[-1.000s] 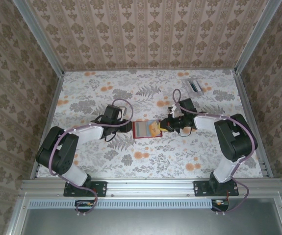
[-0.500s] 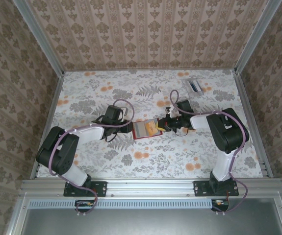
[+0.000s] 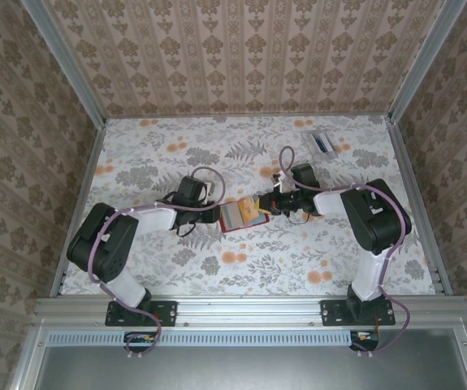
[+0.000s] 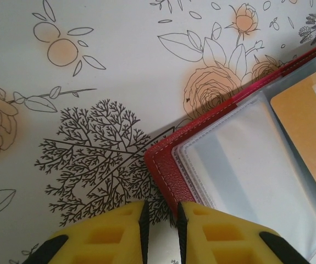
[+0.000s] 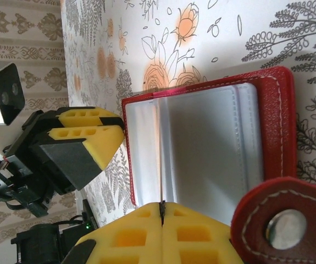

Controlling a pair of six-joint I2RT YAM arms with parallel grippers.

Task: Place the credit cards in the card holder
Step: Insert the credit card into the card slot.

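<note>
The red card holder (image 3: 230, 219) lies open on the flowered table, its clear sleeves facing up (image 4: 240, 165) (image 5: 212, 143). My right gripper (image 3: 269, 205) (image 5: 162, 204) is shut on an orange credit card (image 3: 253, 214) (image 4: 306, 110). In the right wrist view the card shows edge-on (image 5: 161, 176), standing over the sleeves. My left gripper (image 3: 214, 213) (image 4: 161, 223) sits low at the holder's left corner. Its jaws are a narrow gap apart with only tablecloth between them, and the right finger (image 4: 223, 236) overlaps the red edge. The red snap tab (image 5: 278, 220) hangs beside my right fingers.
A pale flat card-like piece with a dark stripe (image 3: 322, 142) lies at the back right of the table. Patterned walls and metal rails (image 3: 412, 195) close in the table on three sides. Open tablecloth lies in front of the holder.
My right gripper has moved the card slightly left, still over the holder. My left gripper has slid right to the holder's corner and its jaws have narrowed.
</note>
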